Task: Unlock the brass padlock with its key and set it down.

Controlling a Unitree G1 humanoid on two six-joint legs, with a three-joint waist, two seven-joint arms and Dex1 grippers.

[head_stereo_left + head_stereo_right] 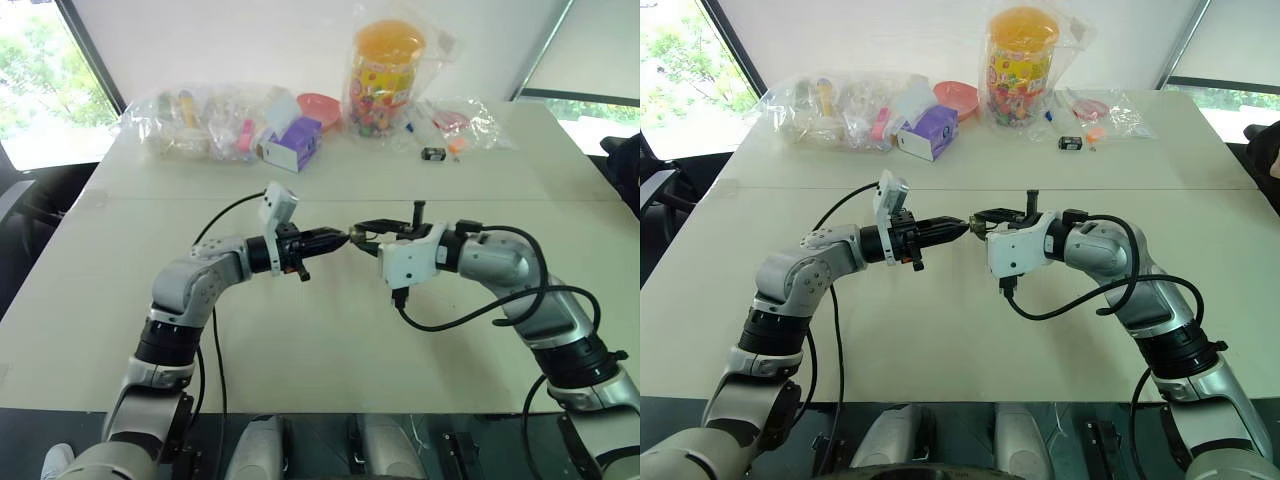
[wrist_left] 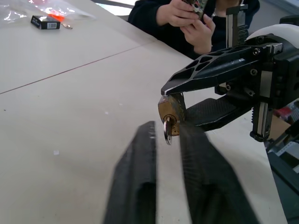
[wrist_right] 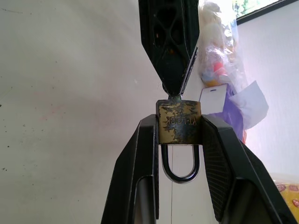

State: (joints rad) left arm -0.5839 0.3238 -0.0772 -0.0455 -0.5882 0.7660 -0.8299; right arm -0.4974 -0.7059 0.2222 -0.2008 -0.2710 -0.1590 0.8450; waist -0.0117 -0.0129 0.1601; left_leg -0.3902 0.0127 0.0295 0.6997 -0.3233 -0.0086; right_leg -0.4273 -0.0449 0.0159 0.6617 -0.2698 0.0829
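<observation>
The brass padlock [image 3: 180,122] is pinched by its body between the fingers of my right gripper [image 3: 180,120], and its silvery shackle loops back between those fingers. It hangs above the middle of the table [image 1: 300,340]. My left gripper [image 2: 167,129] comes in level from the left and meets the padlock [image 2: 169,109] tip to tip. Its two fingers are closing on the small silvery key [image 2: 167,133], which sticks out of the end of the padlock body opposite the shackle. In the left eye view the two grippers touch at the padlock [image 1: 356,237].
Along the table's far edge lie clear bags of small items [image 1: 190,120], a purple box [image 1: 292,143], a pink bowl [image 1: 318,105], a tall candy jar [image 1: 385,75] and a small black-and-white gadget [image 1: 433,154]. A person's hands [image 2: 187,18] show beyond the table's edge.
</observation>
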